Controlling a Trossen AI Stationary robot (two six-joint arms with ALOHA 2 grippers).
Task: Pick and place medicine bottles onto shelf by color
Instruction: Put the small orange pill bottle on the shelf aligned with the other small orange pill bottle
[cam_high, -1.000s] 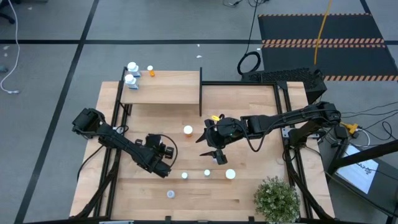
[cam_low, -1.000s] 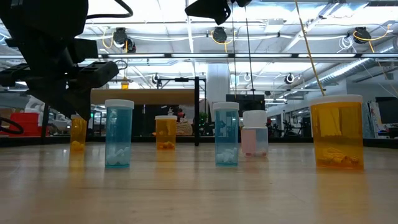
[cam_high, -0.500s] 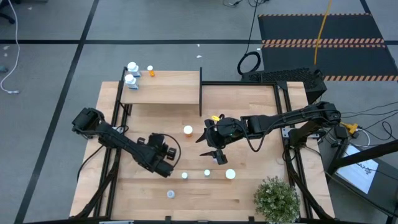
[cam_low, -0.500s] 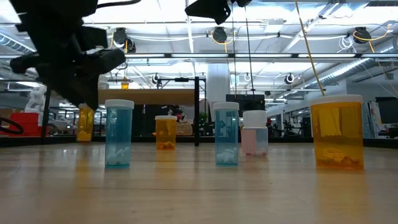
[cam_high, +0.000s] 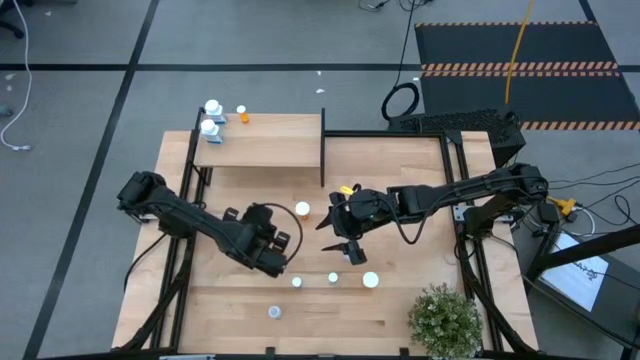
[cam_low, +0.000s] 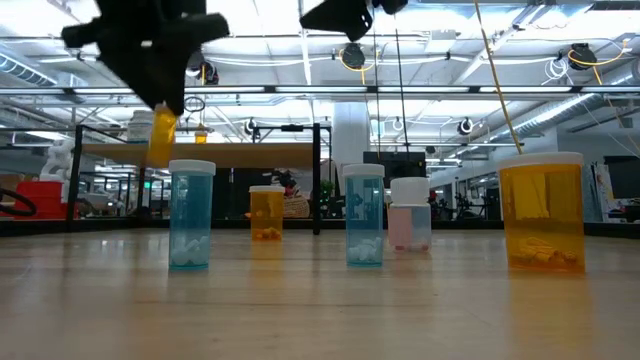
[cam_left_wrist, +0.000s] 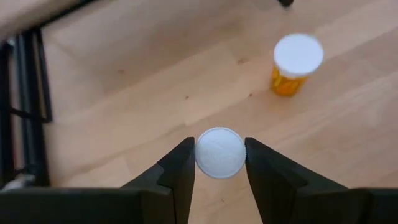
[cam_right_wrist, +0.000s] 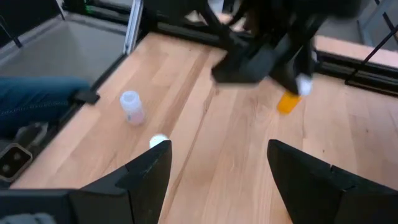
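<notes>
The left tool (cam_left_wrist: 219, 163) pinches an orange bottle (cam_low: 162, 136) by its white cap, lifted clear of the tabletop (cam_high: 400, 190), near another orange bottle (cam_left_wrist: 294, 67). The right tool (cam_right_wrist: 217, 163) hangs spread nearby. The shelf (cam_high: 262, 142) holds three bottles.

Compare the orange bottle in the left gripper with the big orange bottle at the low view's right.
The held orange bottle hangs in the air in the left gripper; the big orange bottle stands on the table. The held one looks slimmer. Both are orange.
</notes>
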